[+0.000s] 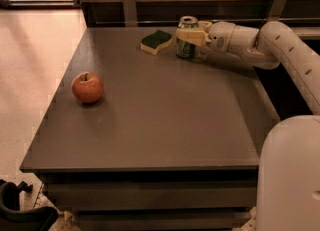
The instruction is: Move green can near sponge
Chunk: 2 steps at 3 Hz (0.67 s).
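Note:
The green can point(184, 48) stands upright at the far side of the dark table point(165, 125), its base at or just above the tabletop. The sponge point(156, 41), dark green over pale yellow, lies just left of the can with a narrow gap between them. My gripper point(189, 30) reaches in from the right and is opening around the can's upper part; one pale finger point(191, 35) crosses the can's front and the other is behind it.
A red apple point(87, 87) sits near the table's left edge. A wooden wall with metal brackets point(129, 6) runs behind the table. My white arm point(280, 50) spans the table's right side. Tiled floor lies to the left.

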Motion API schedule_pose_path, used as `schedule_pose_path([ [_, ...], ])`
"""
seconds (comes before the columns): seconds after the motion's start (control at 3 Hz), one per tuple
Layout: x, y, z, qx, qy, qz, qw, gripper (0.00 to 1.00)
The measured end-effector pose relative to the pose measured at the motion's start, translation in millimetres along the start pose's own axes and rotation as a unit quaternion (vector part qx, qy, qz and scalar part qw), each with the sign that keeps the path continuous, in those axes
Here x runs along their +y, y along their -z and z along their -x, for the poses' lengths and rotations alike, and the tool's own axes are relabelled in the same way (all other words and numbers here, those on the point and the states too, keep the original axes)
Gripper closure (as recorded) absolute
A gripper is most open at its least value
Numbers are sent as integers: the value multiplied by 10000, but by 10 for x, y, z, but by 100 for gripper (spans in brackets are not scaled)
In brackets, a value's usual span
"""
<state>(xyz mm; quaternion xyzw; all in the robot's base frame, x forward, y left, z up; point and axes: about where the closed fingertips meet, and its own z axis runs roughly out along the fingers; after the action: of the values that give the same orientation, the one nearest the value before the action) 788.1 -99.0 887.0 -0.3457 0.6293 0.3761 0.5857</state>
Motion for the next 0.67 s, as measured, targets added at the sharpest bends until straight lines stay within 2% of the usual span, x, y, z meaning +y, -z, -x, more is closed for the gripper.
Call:
schedule_pose_path([
  [0.67, 29, -63, 0, -6, -6, 48, 10000, 39],
])
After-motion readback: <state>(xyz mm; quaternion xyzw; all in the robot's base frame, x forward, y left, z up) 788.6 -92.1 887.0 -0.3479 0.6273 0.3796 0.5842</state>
